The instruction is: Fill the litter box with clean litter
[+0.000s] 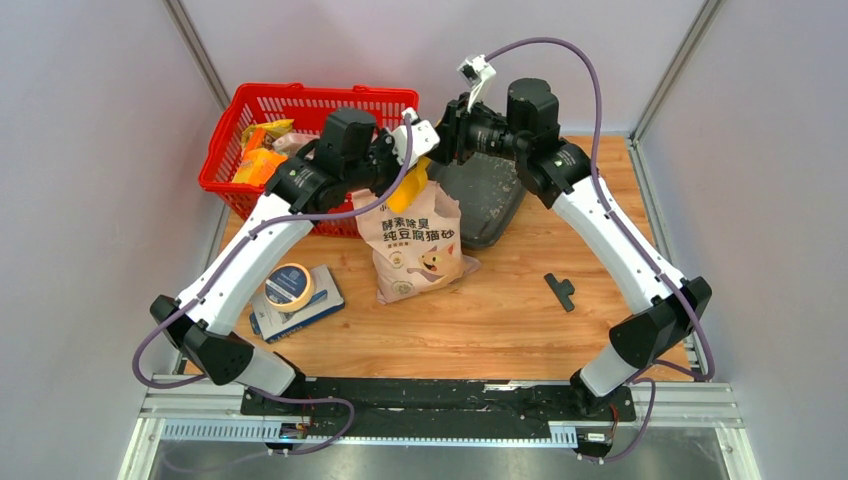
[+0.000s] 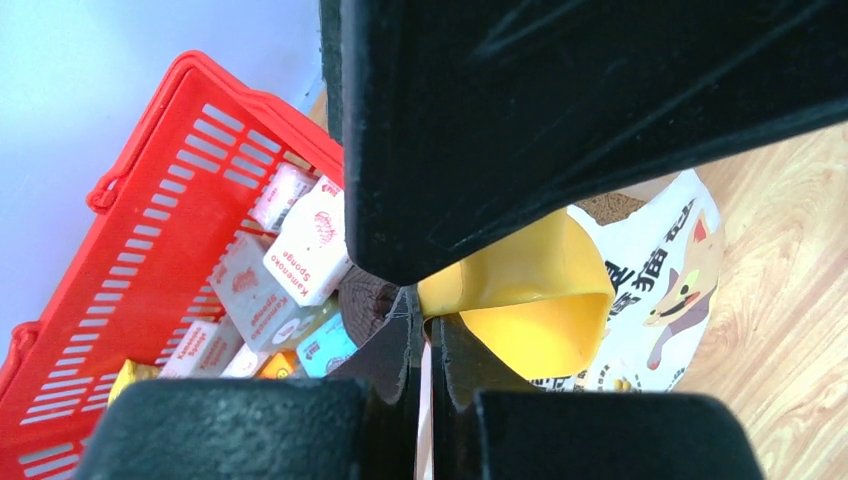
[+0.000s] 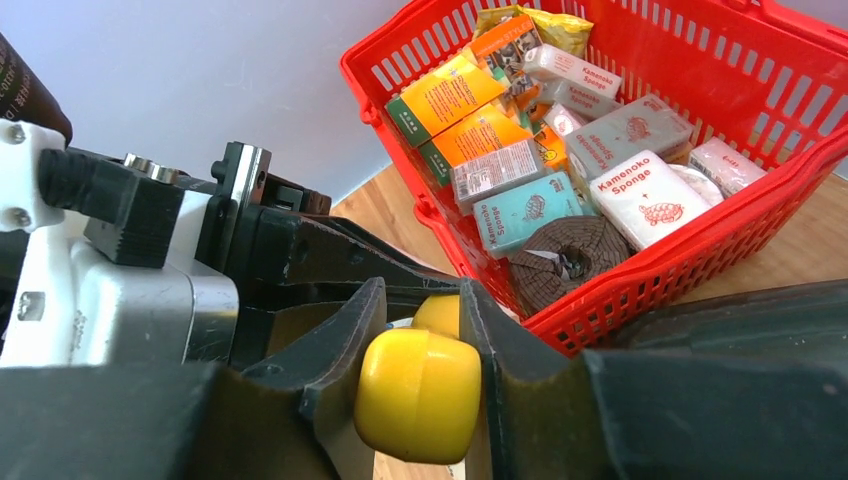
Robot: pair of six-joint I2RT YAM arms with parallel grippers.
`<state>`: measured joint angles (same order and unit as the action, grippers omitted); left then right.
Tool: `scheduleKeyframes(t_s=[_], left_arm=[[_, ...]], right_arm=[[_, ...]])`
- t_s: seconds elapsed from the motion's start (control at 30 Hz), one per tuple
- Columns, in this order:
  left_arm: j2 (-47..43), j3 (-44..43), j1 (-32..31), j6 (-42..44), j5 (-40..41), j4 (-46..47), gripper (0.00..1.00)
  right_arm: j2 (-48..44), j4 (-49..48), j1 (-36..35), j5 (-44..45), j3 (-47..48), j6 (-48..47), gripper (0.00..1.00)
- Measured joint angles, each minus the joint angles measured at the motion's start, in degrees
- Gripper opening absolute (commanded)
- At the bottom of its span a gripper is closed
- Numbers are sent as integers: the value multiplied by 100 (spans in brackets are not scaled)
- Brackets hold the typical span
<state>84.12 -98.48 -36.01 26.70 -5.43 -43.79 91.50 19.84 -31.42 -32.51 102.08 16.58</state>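
Litter box [image 1: 495, 200] sits at the far centre of the worktop [image 1: 500, 310], right of the red basket [image 1: 225, 150]. The printed litter bag [image 1: 415, 250] stands just near-left of it. The yellow scoop [image 2: 530, 300] hangs above the bag. The left claw [image 2: 425, 310] is pressed together on the scoop's rim. The right claw [image 3: 425, 330] pinches its rounded handle end.

The wooden surface [image 1: 500, 320] bore a red basket [image 1: 222, 150] at far left, the grey litter box [image 1: 495, 195] near it, a printed bag [image 1: 415, 250] in front, a blue box [image 1: 325, 297] and a small black part [image 1: 561, 290].
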Motion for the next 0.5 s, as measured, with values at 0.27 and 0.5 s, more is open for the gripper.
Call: scheduleKeyframes(t_s=[0.27, 0.5], left_arm=[[-361, 682, 7, -90, -402, 505, 47], [-546, 1189, 22, -173, -748, 1078, 44]], right_arm=[[-153, -240, 284, -490, -321, 118, 0], [-164, -695, 505, -1261, -382, 396, 0]])
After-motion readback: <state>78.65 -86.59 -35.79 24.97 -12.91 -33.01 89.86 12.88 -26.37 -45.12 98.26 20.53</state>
